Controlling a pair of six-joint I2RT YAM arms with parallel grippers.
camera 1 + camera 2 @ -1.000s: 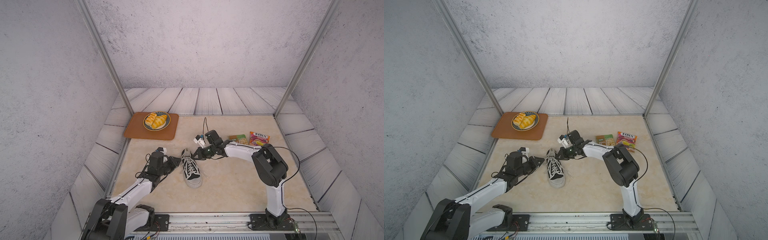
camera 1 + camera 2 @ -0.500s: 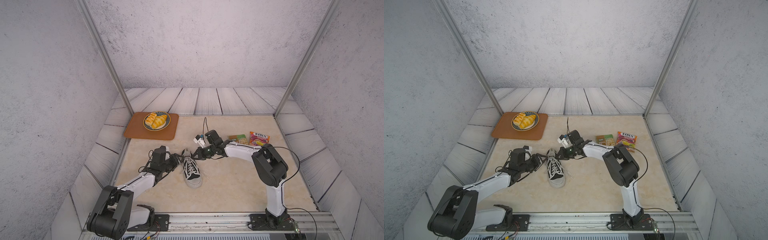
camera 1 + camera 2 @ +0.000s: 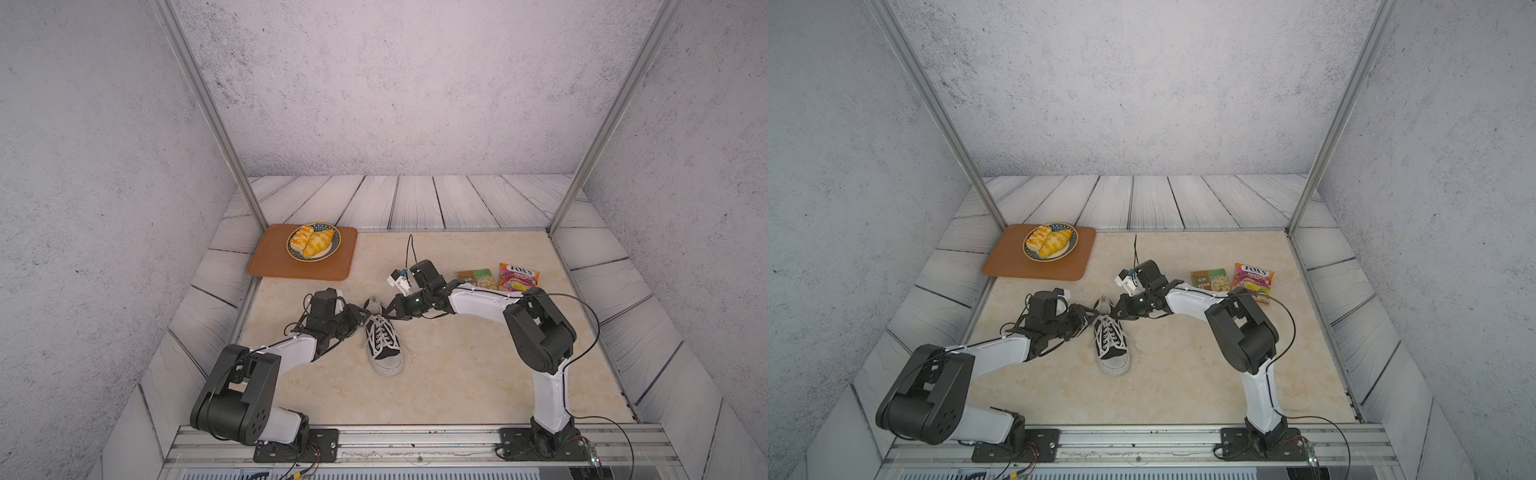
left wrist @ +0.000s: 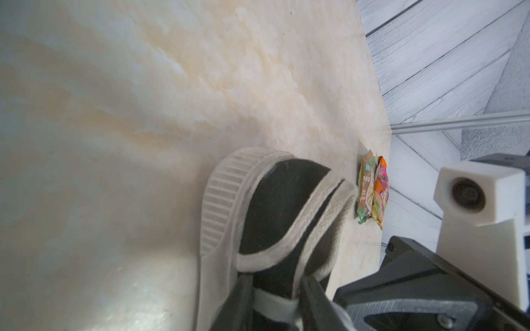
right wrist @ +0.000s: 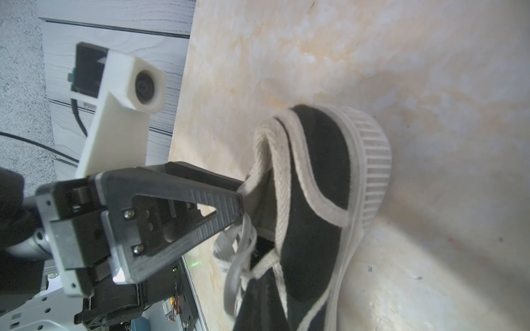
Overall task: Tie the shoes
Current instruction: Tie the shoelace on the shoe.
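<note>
Sitting far left, tray (image 3: 270,266): brown, at the back-left corner of the mat (image 3: 457,374); a plate (image 3: 336,239) of pastries (image 3: 311,243) stood on it, well apart from the shoe (image 3: 384,345).
Left gripper (image 3: 360,313): at the shoe's heel end, jaws narrow. A white strip (image 4: 272,303) crossed between the fingers (image 4: 241,303); whether it was lace or collar binding, and whether it was pinched, could not be told.
Shoe: upright on its sole, left of the mat's middle, toe toward the front rail, heel toward the back wall. Its front was cut off in both wrist views.
Laces (image 3: 380,332): loose loops over the tongue, ends hard to trace.
Right gripper (image 3: 392,312): at the heel's other side, jaws closed together, tips hidden. Whether any lace was held was unclear. With the left gripper it covered the heel collar in both top views.
Green packet (image 3: 477,279), Fox's packet (image 3: 518,276): back right, side by side. The Fox's packet's near corner lay behind the right elbow.
Mat: bare before the toe and across to the right edge.
</note>
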